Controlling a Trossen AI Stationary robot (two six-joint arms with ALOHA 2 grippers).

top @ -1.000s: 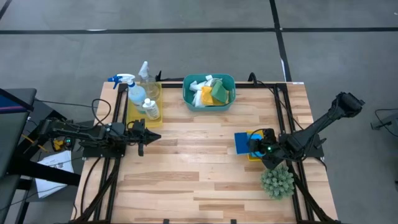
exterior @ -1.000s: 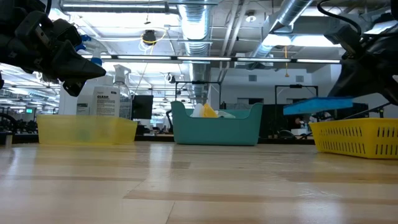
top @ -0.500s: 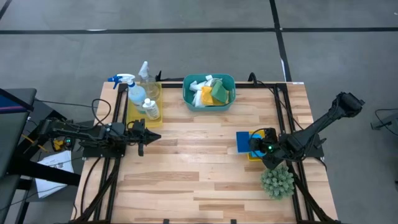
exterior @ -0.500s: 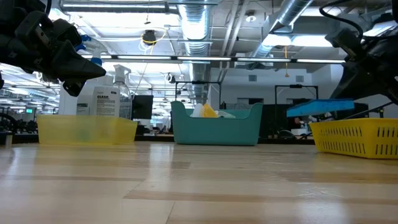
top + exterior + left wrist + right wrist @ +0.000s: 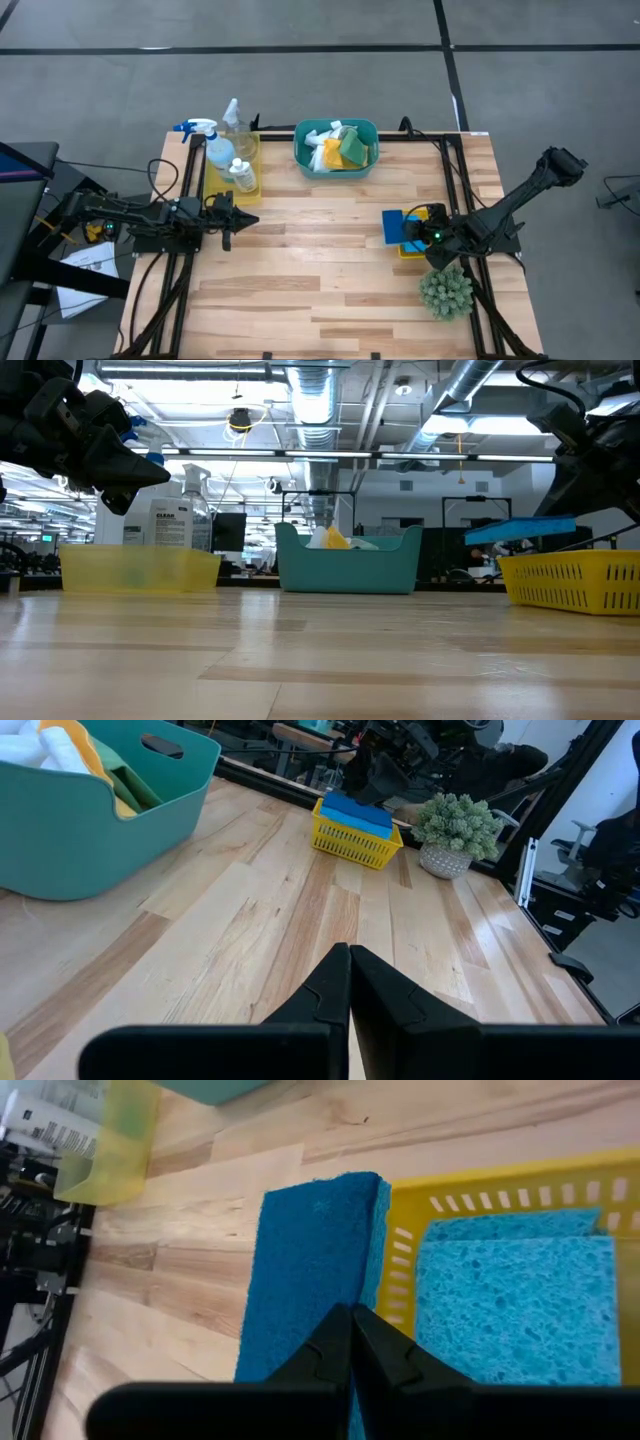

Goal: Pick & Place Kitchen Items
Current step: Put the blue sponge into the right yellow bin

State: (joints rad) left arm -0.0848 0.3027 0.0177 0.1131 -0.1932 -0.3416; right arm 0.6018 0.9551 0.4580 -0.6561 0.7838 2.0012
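Over the small yellow mesh tray, the right gripper is clamped on a flat dark-blue sponge jutting past the tray's rim toward the teal basin. Two light-blue sponges already lie inside the tray, so the held one likely drops beside them. The left gripper, fingers together, waits well away.

Two robot arms are shown, each ending in one gripper: the left gripper and the right gripper.

Two yellow trays are counted: a translucent tray near the table's left rear and a slotted basket-like tray near the right gripper.

One teal basin is present.

Three bottles are seen at the translucent tray: one blue-trigger spray bottle, one clear bottle and one small labelled white bottle.

Three sponges are counted: one dark-blue sponge and two light-blue sponges.

Cloths in three colours lie bunched in the basin: white, yellow and green.

One spiky green plant is shown.
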